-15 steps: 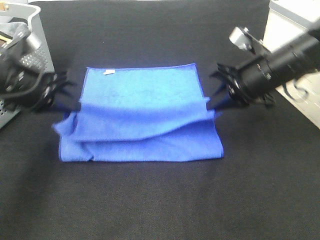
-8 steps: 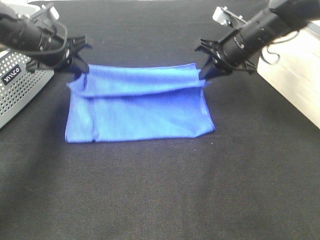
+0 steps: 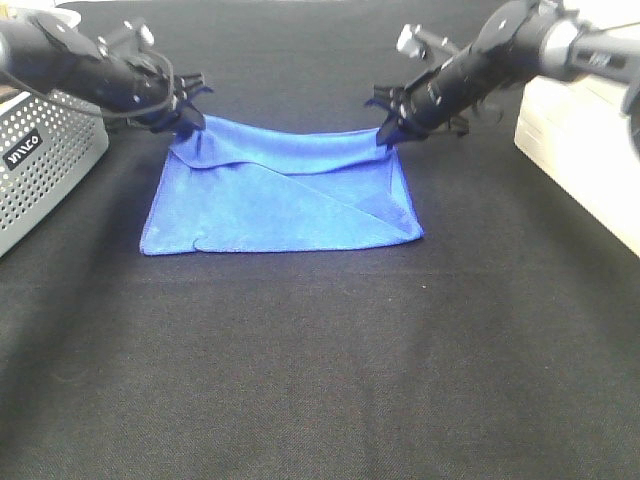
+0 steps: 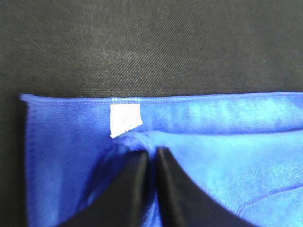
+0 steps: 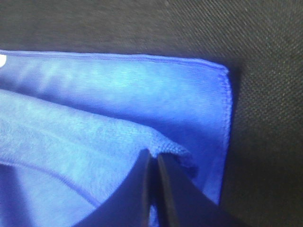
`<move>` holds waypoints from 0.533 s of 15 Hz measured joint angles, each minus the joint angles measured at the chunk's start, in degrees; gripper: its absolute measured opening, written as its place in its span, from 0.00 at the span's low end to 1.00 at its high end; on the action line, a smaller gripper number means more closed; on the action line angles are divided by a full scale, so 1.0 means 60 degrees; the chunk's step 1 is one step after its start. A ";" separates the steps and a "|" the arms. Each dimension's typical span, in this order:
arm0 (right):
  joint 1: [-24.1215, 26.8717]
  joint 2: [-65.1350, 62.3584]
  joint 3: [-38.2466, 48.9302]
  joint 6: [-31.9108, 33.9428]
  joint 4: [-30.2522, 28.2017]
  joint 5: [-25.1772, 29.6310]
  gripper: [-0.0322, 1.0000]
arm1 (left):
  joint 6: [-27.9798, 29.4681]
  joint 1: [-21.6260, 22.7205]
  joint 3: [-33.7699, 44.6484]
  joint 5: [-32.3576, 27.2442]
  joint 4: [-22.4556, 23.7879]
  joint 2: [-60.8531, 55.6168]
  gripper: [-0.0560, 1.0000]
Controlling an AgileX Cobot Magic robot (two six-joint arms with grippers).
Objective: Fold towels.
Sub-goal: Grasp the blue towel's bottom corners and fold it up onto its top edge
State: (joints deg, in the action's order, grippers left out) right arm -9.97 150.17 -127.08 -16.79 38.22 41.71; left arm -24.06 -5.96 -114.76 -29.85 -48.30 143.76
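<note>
Two grippers pinch the soft, floppy towel (image 3: 290, 205) by its corners: left gripper (image 3: 188, 125) beside the tag (image 4: 125, 119), right gripper (image 3: 388, 130) opposite.

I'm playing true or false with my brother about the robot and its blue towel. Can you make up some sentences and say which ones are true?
1. Both grippers are pinching the towel. True: the left gripper and the right gripper are each shut on a fold of it.
2. The whole towel hangs in the air. False: most of it lies flat on the black table. Only the far edge is lifted.
3. The towel has a white tag. True: it sits near the edge by the left gripper.
4. The grey basket is on the right side of the high view. False: it is at the left edge.
</note>
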 joint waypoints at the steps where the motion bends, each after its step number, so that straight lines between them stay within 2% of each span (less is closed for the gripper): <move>1: 0.0000 0.0115 -0.0095 0.0067 -0.0019 0.0000 0.17 | -0.0076 0.0000 -0.0220 -0.0057 -0.0019 0.0162 0.29; 2: 0.0000 0.0134 -0.0124 0.0076 -0.0019 0.0000 0.31 | -0.0248 0.0000 -0.0258 -0.0057 -0.0038 0.0162 0.44; 3: 0.0000 0.0105 -0.0162 0.0086 -0.0019 0.0010 0.50 | -0.0401 0.0000 -0.0325 -0.0067 -0.0086 0.0162 0.63; 4: 0.0000 0.0057 -0.0162 0.0086 -0.0172 0.0201 0.70 | -0.0401 0.0000 -0.0325 -0.0229 -0.0095 0.0162 0.69; 5: 0.0000 0.0057 -0.0162 0.0086 -0.0172 0.0201 0.70 | -0.0401 0.0000 -0.0325 -0.0229 -0.0095 0.0162 0.69; 6: 0.0000 -0.0057 -0.0162 0.0095 -0.0382 0.0573 0.76 | -0.0401 0.0000 -0.0325 -0.0583 -0.0086 0.0153 0.71; 8: 0.0000 -0.0563 -0.0162 0.0105 -0.0869 0.1566 0.79 | -0.0401 0.0019 -0.0325 -0.1366 0.0277 -0.0029 0.71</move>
State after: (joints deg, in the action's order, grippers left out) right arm -9.97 146.79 -128.06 -16.16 33.00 51.11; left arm -26.47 -5.84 -116.71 -38.04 -46.64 143.58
